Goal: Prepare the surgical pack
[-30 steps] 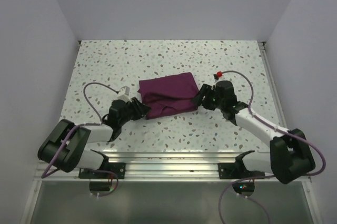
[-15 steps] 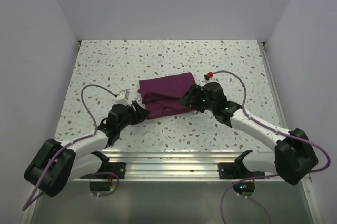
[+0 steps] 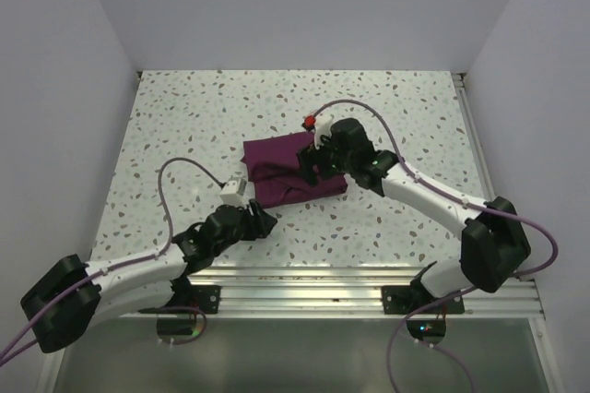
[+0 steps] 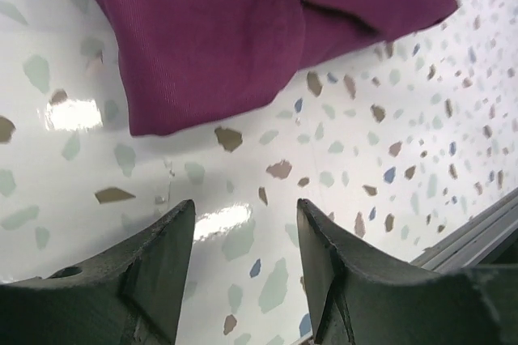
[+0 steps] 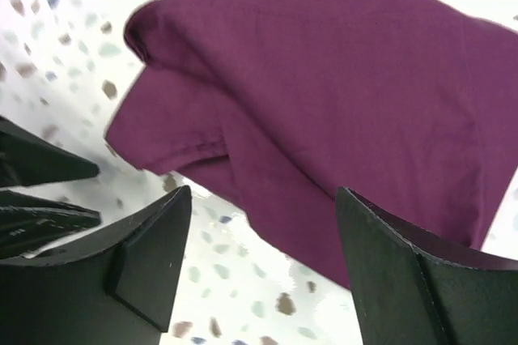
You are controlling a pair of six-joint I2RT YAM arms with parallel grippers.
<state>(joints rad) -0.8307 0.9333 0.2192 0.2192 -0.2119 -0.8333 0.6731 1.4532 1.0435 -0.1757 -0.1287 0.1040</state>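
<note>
The folded purple cloth point(image 3: 272, 160), centre frame, is overhung by the wide-open empty right gripper point(image 3: 311, 164), nearer than the part-open left gripper point(image 3: 264, 223).

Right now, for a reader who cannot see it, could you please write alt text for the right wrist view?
A folded plum-purple cloth lies on a speckled white table, filling most of the view. The right end effector hovers over it, its two dark fingers open and holding nothing.
</note>
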